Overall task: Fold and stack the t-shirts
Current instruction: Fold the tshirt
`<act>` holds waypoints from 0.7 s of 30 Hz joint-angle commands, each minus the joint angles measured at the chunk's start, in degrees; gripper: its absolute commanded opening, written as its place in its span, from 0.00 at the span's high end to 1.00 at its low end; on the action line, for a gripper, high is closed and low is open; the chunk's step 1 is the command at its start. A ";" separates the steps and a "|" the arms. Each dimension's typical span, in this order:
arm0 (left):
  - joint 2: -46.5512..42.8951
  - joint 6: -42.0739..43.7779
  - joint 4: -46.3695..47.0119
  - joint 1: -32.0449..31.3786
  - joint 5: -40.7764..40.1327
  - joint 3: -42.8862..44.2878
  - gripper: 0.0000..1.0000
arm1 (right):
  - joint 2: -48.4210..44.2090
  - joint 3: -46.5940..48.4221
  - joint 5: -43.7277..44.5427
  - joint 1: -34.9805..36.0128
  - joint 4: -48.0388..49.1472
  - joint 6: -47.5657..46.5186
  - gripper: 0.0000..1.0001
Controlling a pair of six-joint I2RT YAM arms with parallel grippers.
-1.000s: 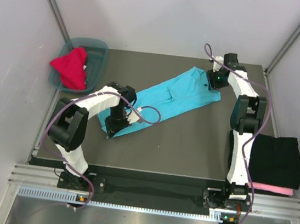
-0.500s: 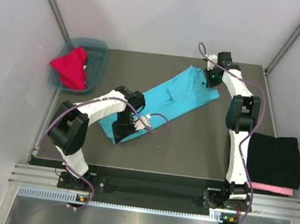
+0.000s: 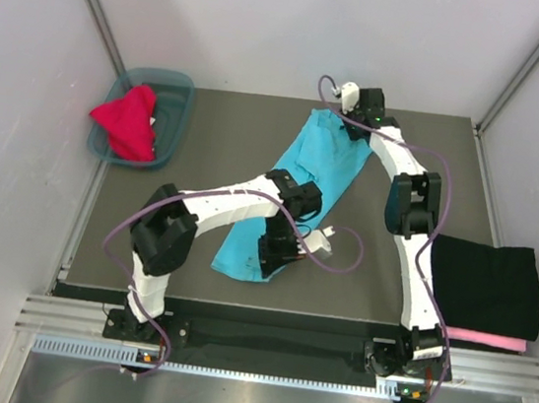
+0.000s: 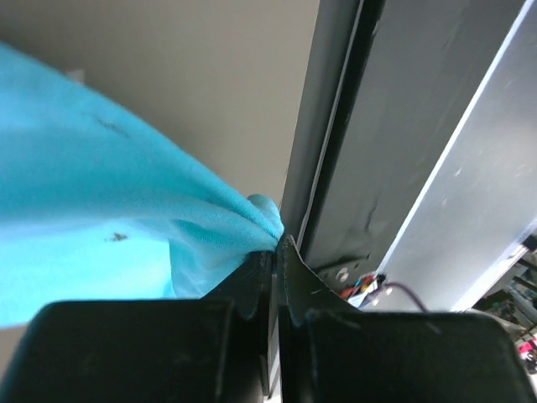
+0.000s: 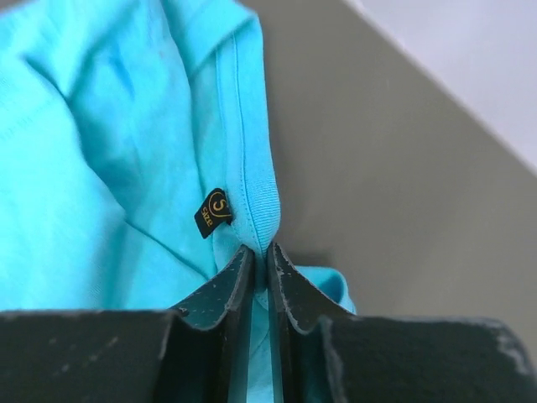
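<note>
A turquoise cotton t-shirt (image 3: 326, 164) is lying lengthwise across the middle of the dark grey rectangular table (image 3: 207, 144), with the right gripper (image 5: 260, 252) pinching its far end and the left gripper (image 4: 275, 252) its near end. At the far left corner a teal plastic basket (image 3: 183, 86) is holding a crumpled red cloth garment (image 3: 129, 123). At the near right edge a folded black fabric shirt (image 3: 492, 286) is resting on a folded pink one (image 3: 490, 341).
</note>
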 commanded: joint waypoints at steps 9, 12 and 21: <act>8.62 -3.24 0.94 -6.35 8.29 11.31 1.00 | 5.51 5.62 3.62 3.29 19.62 -5.47 0.95; 10.12 -3.33 0.50 -7.14 9.08 14.04 1.00 | 7.28 7.64 5.81 3.82 22.34 -7.85 0.95; 10.83 -7.37 3.30 -9.16 5.83 17.83 0.56 | 8.00 7.47 8.62 3.29 31.93 -8.22 0.49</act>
